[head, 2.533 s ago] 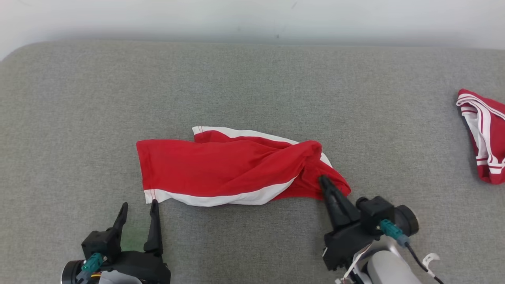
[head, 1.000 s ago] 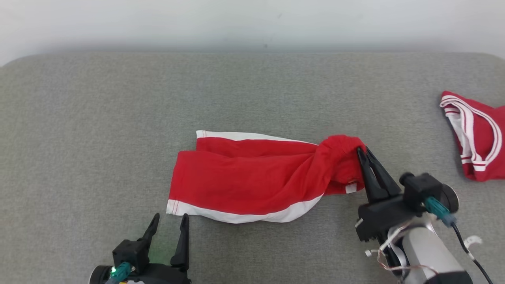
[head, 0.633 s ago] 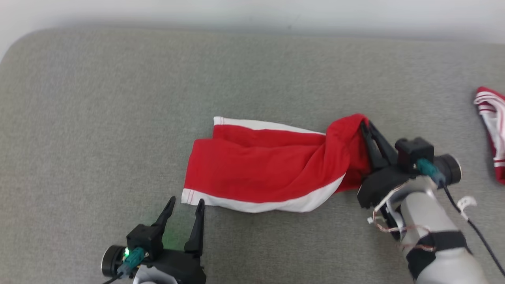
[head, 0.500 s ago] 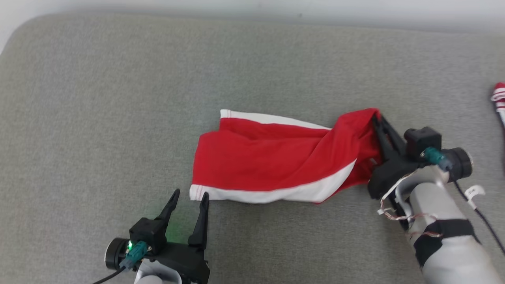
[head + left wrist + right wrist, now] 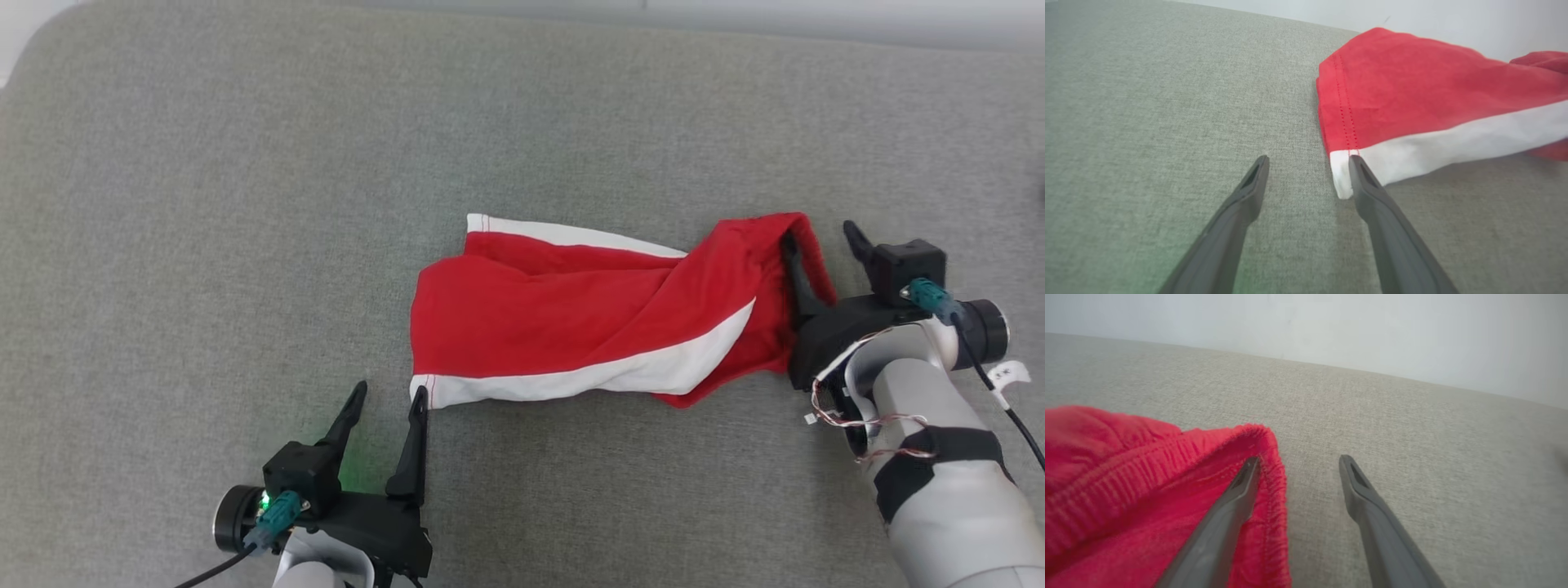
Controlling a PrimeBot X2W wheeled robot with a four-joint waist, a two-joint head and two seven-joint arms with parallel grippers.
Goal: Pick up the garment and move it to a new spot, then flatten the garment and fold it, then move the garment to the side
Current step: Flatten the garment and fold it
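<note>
The red garment (image 5: 571,318) lies stretched across the middle of the grey worktop (image 5: 204,204), twisted along its length, with a white band (image 5: 620,374) running along its near edge and another along the far edge. Its gathered waistband (image 5: 1167,457) end rises in a small peak at the right.

The right hand (image 5: 818,233) sits at that peak with its fingers spread wide and nothing clamped between them. In the right wrist view, one finger (image 5: 1229,506) lies against the inner side of the waistband edge, while the other rests over bare worktop just beside the cloth.

The left hand (image 5: 389,392) hovers low at the garment's near left corner, its fingers likewise spread and holding nothing. In the left wrist view, one fingertip (image 5: 1359,171) overlaps the white hem corner (image 5: 1340,179), and the other is over bare worktop; whether the tip touches the cloth cannot be told.
</note>
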